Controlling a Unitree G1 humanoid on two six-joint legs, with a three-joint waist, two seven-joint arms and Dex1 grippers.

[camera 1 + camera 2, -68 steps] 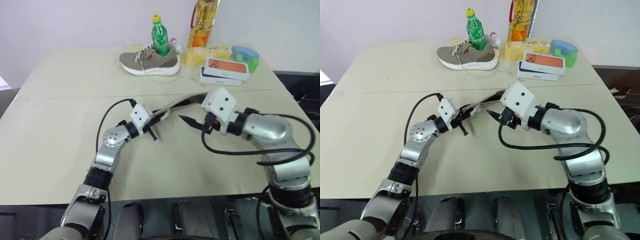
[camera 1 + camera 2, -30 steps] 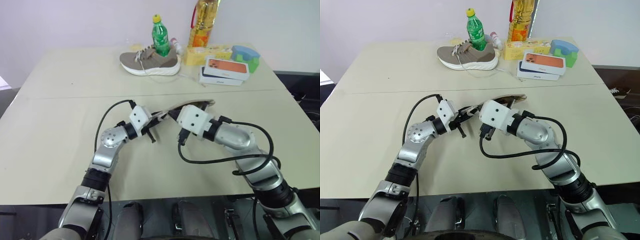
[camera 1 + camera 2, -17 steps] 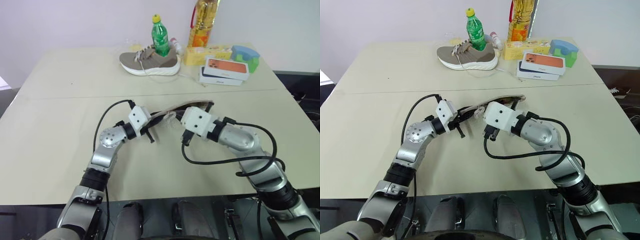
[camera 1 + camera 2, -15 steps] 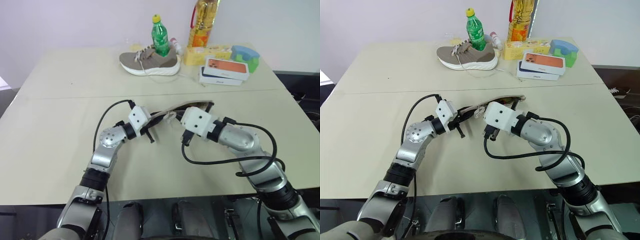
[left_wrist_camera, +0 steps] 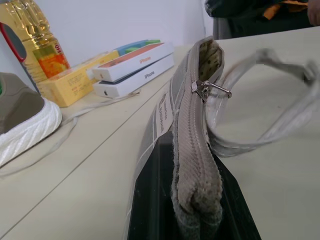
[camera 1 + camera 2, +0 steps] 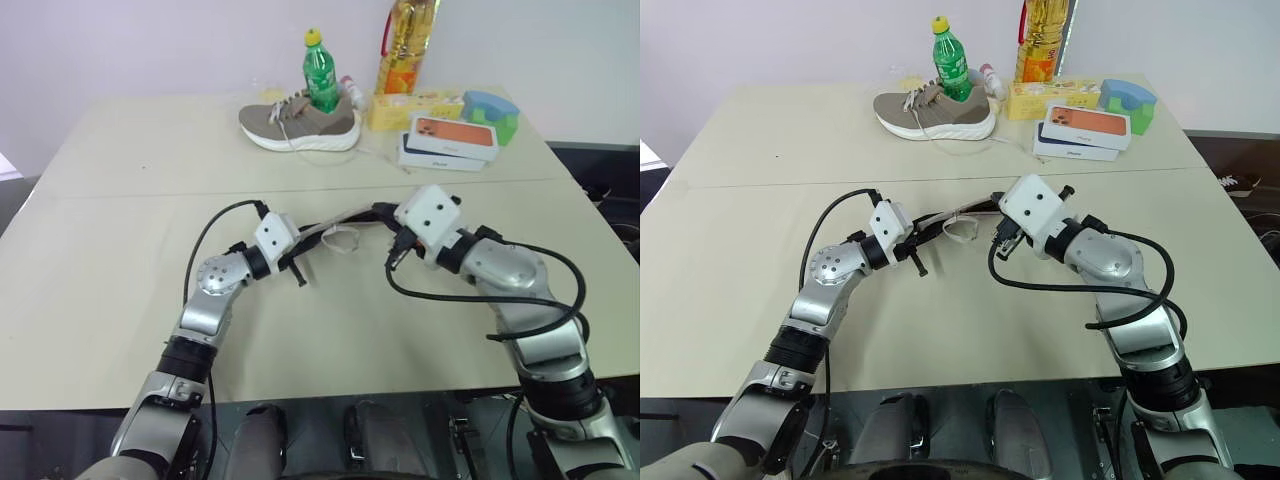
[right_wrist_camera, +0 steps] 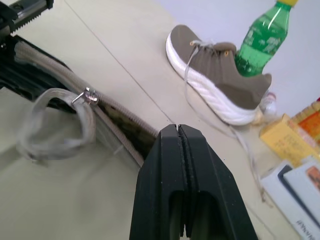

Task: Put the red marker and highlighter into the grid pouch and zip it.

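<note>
Meanwhile, left gripper clamps grid pouch; right gripper just beside.

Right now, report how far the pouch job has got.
Done: the zipper is closed from the clamped end up to the slider. In hand: the left gripper is shut on the grid pouch; the right gripper is shut, empty, near the pouch's far end. Left: the stretch past the slider gapes open and needs zipping. Whether the marker and highlighter are inside cannot be told.

The grid pouch stands on edge above the table, zipper partly closed, cord pull looped.
</note>
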